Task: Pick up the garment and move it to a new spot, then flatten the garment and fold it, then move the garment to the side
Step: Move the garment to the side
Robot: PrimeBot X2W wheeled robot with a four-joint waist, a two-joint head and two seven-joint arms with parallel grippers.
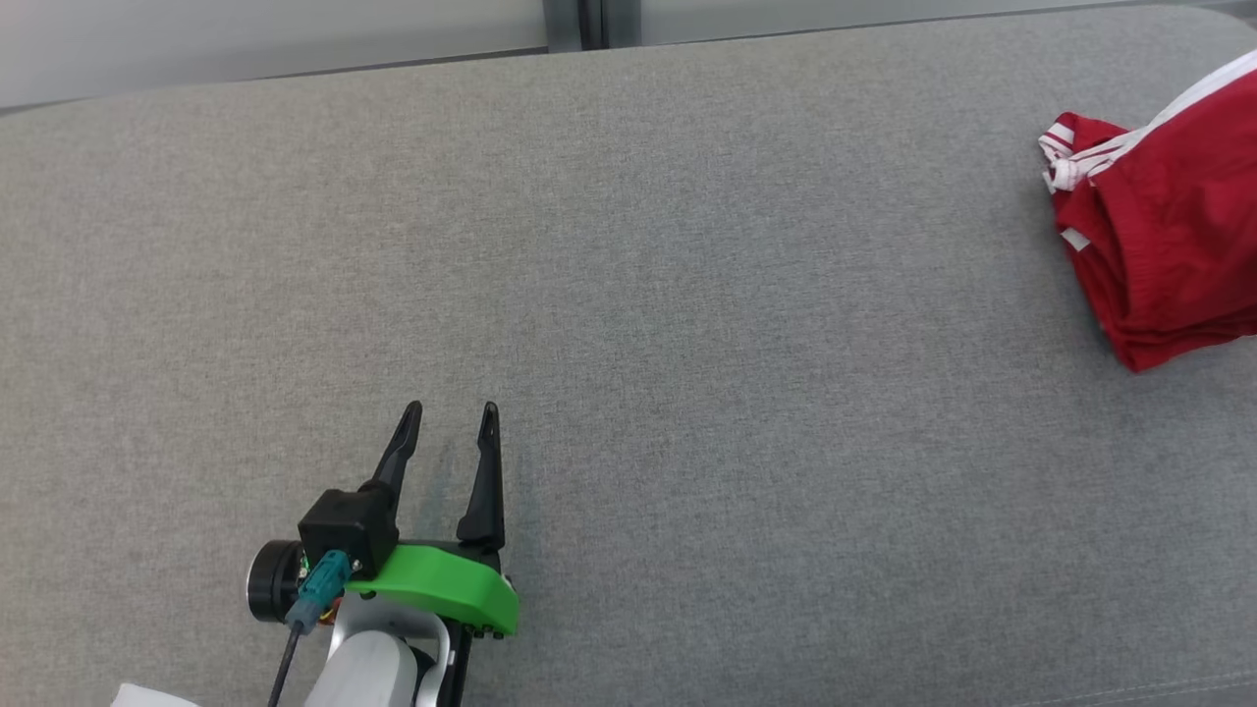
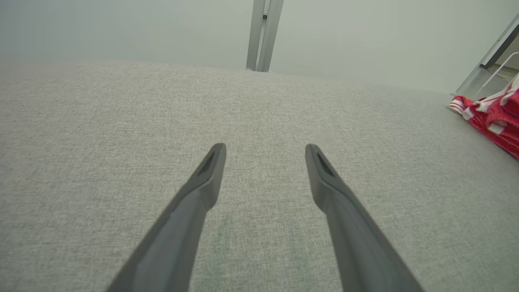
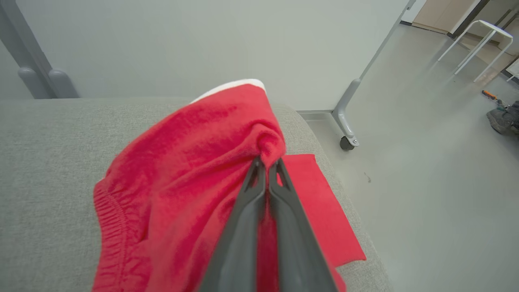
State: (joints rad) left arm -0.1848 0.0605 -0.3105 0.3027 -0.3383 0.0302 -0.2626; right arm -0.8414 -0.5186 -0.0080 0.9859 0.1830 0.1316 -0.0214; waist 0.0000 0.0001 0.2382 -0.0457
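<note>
The garment (image 1: pixel 1169 226) is a red piece with white stripes, bunched at the far right of the grey cushion (image 1: pixel 687 295). In the left wrist view the garment (image 2: pixel 492 121) lies at the right edge. My right gripper (image 3: pixel 267 162) is shut on a pinch of the garment (image 3: pixel 182 162), which is lifted into a peak at the fingertips; a flat part drapes near the cushion's right end. Low on the left, my left gripper (image 1: pixel 452 412) hovers open over bare cushion, far from the cloth. Nothing sits between the left gripper's (image 2: pixel 265 148) fingers.
A pale wall and a grey post (image 1: pixel 589 22) run behind the cushion. Beyond the cushion's right end (image 3: pixel 324 162) is floor, with a wheeled frame leg (image 3: pixel 346 138) and a white stool (image 3: pixel 478 44).
</note>
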